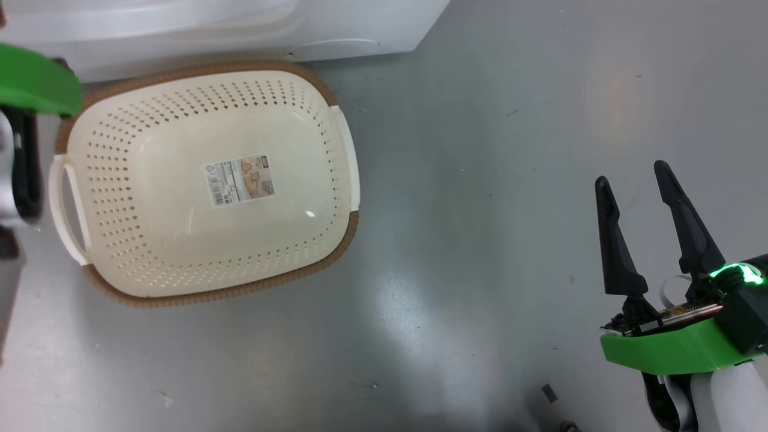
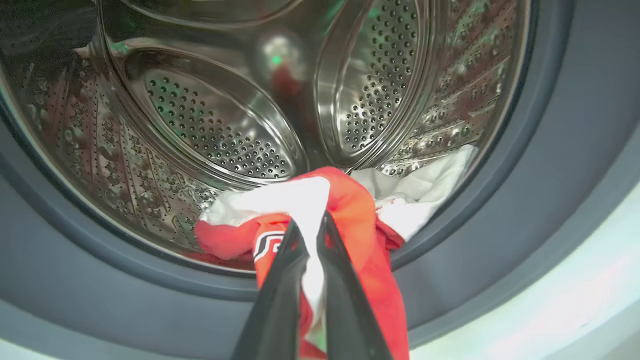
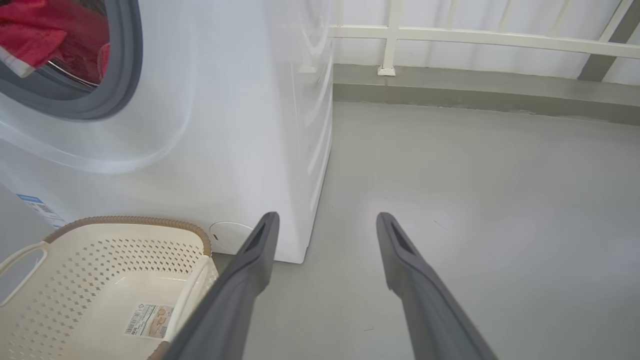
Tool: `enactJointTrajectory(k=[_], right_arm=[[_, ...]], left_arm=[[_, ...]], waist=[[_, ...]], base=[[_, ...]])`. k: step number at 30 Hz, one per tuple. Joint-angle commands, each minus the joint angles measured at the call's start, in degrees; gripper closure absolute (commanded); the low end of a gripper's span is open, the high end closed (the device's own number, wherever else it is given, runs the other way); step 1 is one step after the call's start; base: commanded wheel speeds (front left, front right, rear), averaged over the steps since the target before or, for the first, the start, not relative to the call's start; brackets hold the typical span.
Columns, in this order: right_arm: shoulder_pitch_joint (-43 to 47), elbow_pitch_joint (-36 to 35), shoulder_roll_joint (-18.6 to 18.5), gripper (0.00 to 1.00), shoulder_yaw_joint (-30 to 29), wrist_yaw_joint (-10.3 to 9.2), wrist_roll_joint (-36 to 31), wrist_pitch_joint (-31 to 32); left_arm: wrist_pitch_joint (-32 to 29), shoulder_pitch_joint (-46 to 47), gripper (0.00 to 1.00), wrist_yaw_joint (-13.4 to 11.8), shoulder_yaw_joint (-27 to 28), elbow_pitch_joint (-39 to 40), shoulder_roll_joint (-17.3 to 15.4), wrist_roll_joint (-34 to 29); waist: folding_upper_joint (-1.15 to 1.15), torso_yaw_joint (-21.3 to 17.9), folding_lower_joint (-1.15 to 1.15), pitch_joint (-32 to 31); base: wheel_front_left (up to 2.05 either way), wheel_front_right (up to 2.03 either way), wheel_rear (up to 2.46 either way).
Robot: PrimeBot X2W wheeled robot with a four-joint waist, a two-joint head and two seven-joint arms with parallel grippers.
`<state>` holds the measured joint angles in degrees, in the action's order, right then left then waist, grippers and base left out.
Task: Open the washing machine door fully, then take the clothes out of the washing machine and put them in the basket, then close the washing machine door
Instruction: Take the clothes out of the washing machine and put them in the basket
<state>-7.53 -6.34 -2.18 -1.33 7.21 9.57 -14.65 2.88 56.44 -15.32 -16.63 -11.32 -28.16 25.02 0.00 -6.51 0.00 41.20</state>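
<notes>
Red-white crumpled clothes (image 2: 356,205) pinched by left end effector (image 2: 310,220) | perforated steel drum (image 2: 220,130)

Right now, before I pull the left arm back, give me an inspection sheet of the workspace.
Surface: grey floor, glossy, with light reflections.
Job's things: washing machine with its opening uncovered; red and white clothes at the lip of the drum; basket on the floor in front of the machine, holding just its paper sticker.
Clutter: small dark scrap on the floor near the right arm.
Grippers: left gripper shut on the clothes; right gripper open, holding nothing, over the floor.
Cables: pale flat ribbon at the right wrist.
Surroundings: white railing and grey kerb beyond the machine.
</notes>
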Motion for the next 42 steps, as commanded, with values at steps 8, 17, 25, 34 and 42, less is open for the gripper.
enactJointTrajectory(k=[8, 17, 25, 34, 42], right_arm=[[-0.04, -1.36, -0.7, 0.0, 0.53, 0.28, -0.08, -0.35], [0.27, -0.95, -0.7, 0.0, 0.24, 0.28, 0.04, -0.35], [1.01, -0.9, -0.7, 0.0, -0.75, 0.28, 0.02, -0.35], [1.75, -0.51, -0.7, 0.0, -1.05, 0.28, 0.35, -0.35], [2.59, -0.16, -0.7, 0.0, -1.56, 0.28, 0.48, -0.35]], left_arm=[[-2.86, -10.05, 1.0, -4.64, 4.0, 17.17, -5.19, 0.75], [-3.19, -18.25, 1.0, -7.1, 4.53, 24.36, -5.54, 1.3], [-3.12, -23.38, 1.0, -8.51, 4.1, 28.01, -5.01, 1.71], [-3.13, -30.0, 1.0, -10.32, 1.81, 31.68, -3.34, 1.72], [-3.32, -33.73, 1.0, -11.76, 0.25, 34.26, -2.32, 1.41]], waist=[[0.0, 1.09, 0.0, -0.69], [0.0, 1.75, 0.0, -3.37], [0.0, 2.58, 0.0, -5.74], [0.0, 3.23, 0.0, -9.24], [0.0, 3.68, 0.0, -11.82]], base=[[0.0, 0.0, 0.0], [0.0, 0.0, 0.0], [0.0, 0.0, 0.0], [0.0, 0.0, 0.0], [0.0, 0.0, 0.0]])
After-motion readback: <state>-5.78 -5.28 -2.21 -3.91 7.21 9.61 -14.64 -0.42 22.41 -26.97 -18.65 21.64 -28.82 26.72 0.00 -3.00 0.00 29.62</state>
